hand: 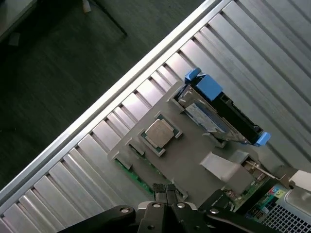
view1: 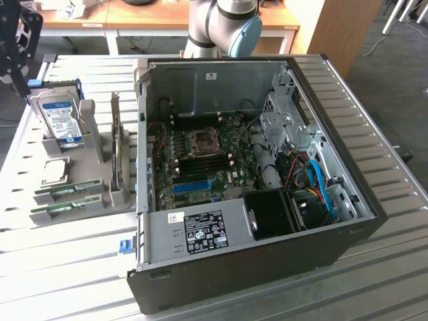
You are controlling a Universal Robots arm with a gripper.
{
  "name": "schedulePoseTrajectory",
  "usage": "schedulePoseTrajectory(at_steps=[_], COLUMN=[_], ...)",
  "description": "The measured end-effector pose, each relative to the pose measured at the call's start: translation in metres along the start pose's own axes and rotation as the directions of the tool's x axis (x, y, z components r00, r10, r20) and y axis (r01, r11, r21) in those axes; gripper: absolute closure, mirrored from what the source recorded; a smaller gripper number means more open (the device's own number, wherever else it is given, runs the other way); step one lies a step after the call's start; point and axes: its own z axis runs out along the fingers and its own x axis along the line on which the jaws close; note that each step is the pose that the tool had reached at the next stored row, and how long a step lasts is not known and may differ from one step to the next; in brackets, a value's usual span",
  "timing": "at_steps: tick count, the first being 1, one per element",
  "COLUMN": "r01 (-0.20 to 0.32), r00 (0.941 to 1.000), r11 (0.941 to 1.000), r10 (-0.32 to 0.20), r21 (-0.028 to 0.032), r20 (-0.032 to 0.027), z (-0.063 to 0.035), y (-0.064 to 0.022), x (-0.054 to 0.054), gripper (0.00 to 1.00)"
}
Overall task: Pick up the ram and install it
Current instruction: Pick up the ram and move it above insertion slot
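We see the gripper (hand: pixel 165 190) with fingers together, up over the ram (hand: pixel 133 175). A silver chip (hand: pixel 159 133) and a hard drive (hand: pixel 214 114) sit near.

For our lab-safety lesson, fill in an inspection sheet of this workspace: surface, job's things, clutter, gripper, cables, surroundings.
Surface: slatted metal table bearing an open computer case.
Job's things: two ram sticks lying in a grey holder beside the case; motherboard exposed.
Clutter: hard drive and processor chip in the same holder.
Gripper: gripper shut, holding nothing, over the holder near the ram sticks.
Cables: blue, red and orange wires inside the case.
Surroundings: wooden desks behind; dark floor beside the table.
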Motion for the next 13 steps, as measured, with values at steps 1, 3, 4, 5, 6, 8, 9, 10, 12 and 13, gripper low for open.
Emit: schedulePoseTrajectory(at_steps=[1,3,4,5,6,8,9,10,12,13], r01=[0.018,0.053,0.071,0.091,0.109,0.144,0.161,0.177,0.211,0.228], r00=[0.9998,0.9986,0.9975,0.9959,0.9941,0.9895,0.9869,0.9841,0.9773,0.9737], r11=[0.9998,0.9986,0.9975,0.9959,0.9941,0.9896,0.9869,0.9841,0.9774,0.9738], r10=[-0.018,-0.053,-0.071,-0.091,-0.109,-0.144,-0.161,-0.177,-0.211,-0.228], r21=[0.0002,0.0005,0.0006,0.0008,0.0009,0.0010,0.0010,0.0009,0.0008,0.0007], r20=[-0.0010,-0.0032,-0.0043,-0.0055,-0.0066,-0.0088,-0.0099,-0.0110,-0.0132,-0.0142], z=[0.0000,0.0000,0.0000,0.0000,0.0000,0.0000,0.0000,0.0000,0.0000,0.0000], y=[0.0000,0.0000,0.0000,0.0000,0.0000,0.0000,0.0000,0.0000,0.0000,0.0000], x=[0.0000,0.0000,0.0000,0.0000,0.0000,0.0000,0.0000,0.0000,0.0000,0.0000], gripper=[0.89,0.89,0.89,0.89,0.89,0.89,0.89,0.89,0.89,0.89])
